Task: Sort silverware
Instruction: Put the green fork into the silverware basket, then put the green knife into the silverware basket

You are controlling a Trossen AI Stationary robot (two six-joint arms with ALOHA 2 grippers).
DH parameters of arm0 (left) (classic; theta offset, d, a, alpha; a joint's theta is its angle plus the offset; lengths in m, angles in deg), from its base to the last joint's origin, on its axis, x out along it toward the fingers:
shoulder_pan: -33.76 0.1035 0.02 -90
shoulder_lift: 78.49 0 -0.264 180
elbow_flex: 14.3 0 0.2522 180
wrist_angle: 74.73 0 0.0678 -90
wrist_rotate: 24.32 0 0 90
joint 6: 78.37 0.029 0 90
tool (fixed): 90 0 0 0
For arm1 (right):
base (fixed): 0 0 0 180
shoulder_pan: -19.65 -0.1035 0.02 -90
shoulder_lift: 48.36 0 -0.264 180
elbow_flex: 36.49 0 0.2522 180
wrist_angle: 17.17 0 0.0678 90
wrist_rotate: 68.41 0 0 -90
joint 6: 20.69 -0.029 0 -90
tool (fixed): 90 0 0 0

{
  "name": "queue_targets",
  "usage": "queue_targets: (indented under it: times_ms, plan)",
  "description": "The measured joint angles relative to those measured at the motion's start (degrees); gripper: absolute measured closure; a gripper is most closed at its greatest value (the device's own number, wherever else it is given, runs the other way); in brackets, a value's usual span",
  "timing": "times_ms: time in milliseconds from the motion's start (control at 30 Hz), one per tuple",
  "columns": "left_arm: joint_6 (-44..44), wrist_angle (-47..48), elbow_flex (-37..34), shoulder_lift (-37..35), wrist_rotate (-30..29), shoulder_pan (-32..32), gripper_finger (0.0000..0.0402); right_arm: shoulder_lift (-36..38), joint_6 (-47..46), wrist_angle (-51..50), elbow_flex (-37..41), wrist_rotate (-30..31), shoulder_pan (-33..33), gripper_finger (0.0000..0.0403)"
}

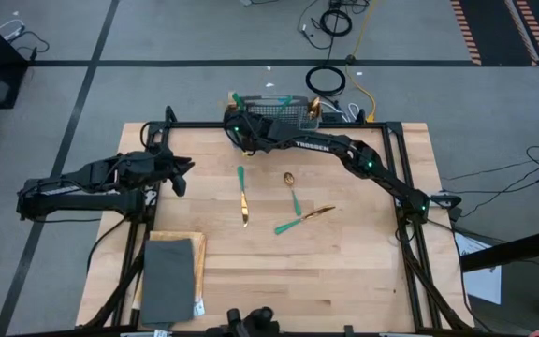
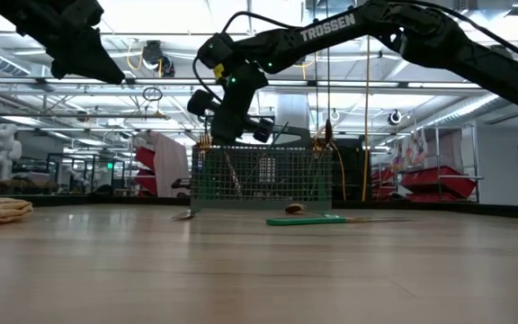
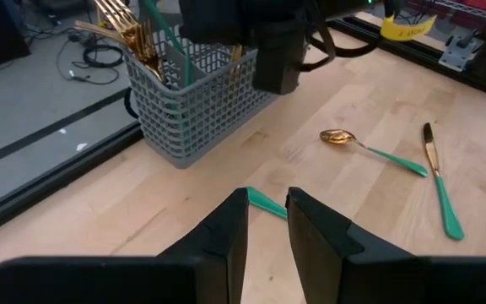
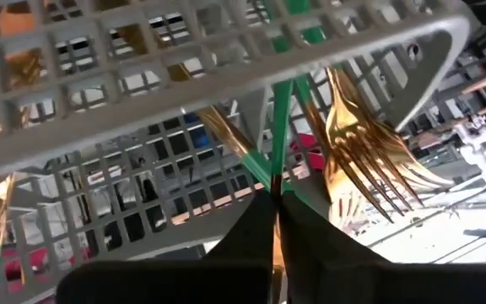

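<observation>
Two grippers: right gripper (image 4: 275, 203) clamped on the gold part of a piece of silverware inside the basket (image 1: 284, 116); left gripper (image 3: 267, 221) fingers apart, empty.

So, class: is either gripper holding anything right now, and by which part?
The right gripper, inside the basket, is shut on a piece of silverware, pinching its gold part. The left gripper, raised over the table, holds nothing.

The basket (image 1: 271, 116) is standing at the table's (image 1: 363, 271) far edge, holding forks (image 4: 369, 143). Three pieces are lying before it: a knife (image 1: 242, 195) left, a spoon (image 1: 293, 190) middle, perhaps another knife (image 1: 303, 219) right. The slab (image 1: 167, 278) is lying near-left.
</observation>
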Motion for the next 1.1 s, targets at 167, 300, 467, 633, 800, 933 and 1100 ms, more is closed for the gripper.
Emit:
queue_targets:
  times_ms: [167, 300, 467, 633, 800, 933, 1100]
  plan:
    - [0.3, 0.0, 0.0, 0.0, 0.0, 0.0, 0.0311, 0.2, -3.0, 0.6, 0.0, -0.2, 0.0, 0.0367]
    - [0.4, 0.0, 0.0, 0.0, 0.0, 0.0, 0.0311, 0.3, -6.0, 0.7, -0.2, -0.2, 0.0, 0.0322]
    - [0.4, 0.0, 0.0, 0.0, 0.0, 0.0, 0.0311, 0.5, -9.3, 2.1, -0.2, 1.6, -0.2, 0.0265]
    - [0.4, 0.0, 0.0, 0.0, 0.0, 0.0, 0.0311, 3.3, -14.5, 4.7, -0.2, 4.0, -0.2, 0.0231]
    - [0.3, 0.0, 0.0, 0.0, 0.0, 0.0, 0.0311, 7.9, -21.7, 5.0, -0.3, 4.5, -0.2, 0.0223]
    - [0.0, -0.3, 0.0, 0.0, 0.0, 0.0, 0.0311, 10.3, -28.4, 4.2, -0.3, 5.7, -0.2, 0.0223]
    - [-0.2, -2.4, 0.0, 0.0, 0.0, 0.0, 0.0311, 12.2, -34.1, 3.5, -0.3, 11.2, -0.2, 0.0222]
